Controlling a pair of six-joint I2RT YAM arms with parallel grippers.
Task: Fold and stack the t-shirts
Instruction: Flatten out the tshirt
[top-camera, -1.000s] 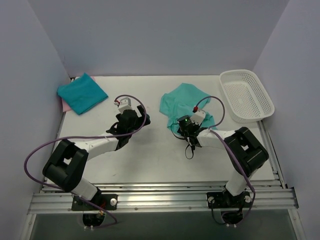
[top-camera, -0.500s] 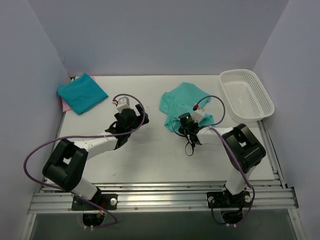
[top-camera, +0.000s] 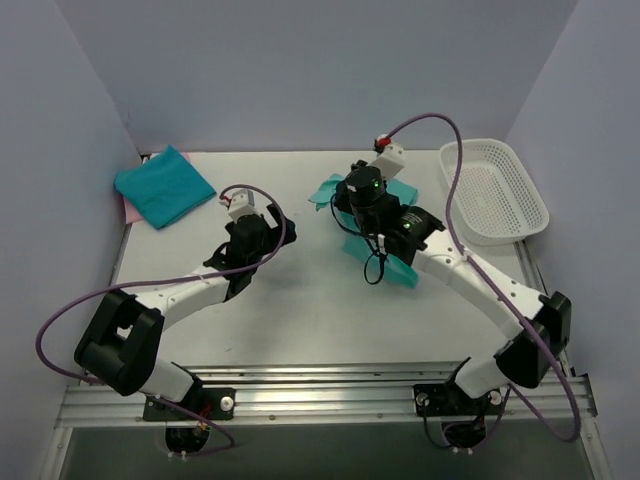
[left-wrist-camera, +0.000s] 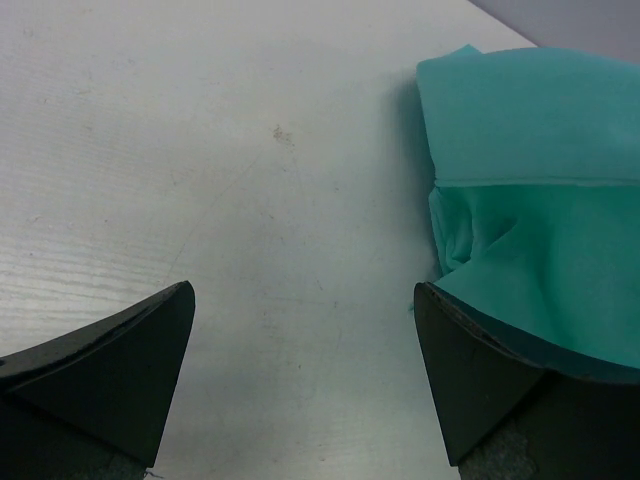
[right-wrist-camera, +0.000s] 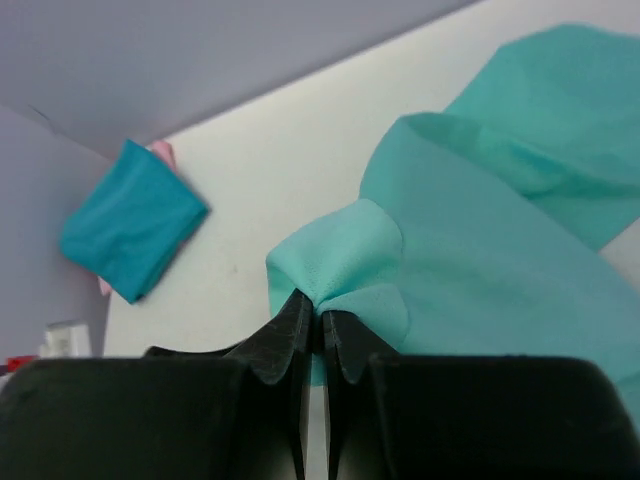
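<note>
A loose teal t-shirt (top-camera: 401, 269) hangs bunched at the table's middle right, and my right gripper (top-camera: 346, 204) is shut on a fold of it. The right wrist view shows the jaws of that gripper (right-wrist-camera: 320, 318) pinching the cloth (right-wrist-camera: 480, 260) above the table. My left gripper (top-camera: 268, 228) is open over bare table, left of the shirt. In the left wrist view its fingers (left-wrist-camera: 303, 300) have nothing between them, and the shirt (left-wrist-camera: 530, 200) lies just beyond the right finger. A folded bluer t-shirt (top-camera: 163, 186) lies at the far left on a pink one (top-camera: 128, 210).
A white mesh basket (top-camera: 495, 190) stands at the far right against the wall. The folded stack (right-wrist-camera: 130, 232) sits in the back left corner by the walls. A purple cable arcs above the right arm.
My right gripper shut on the teal shirt and rose, pulling the cloth up and toward the back. The left arm shifted slightly.
</note>
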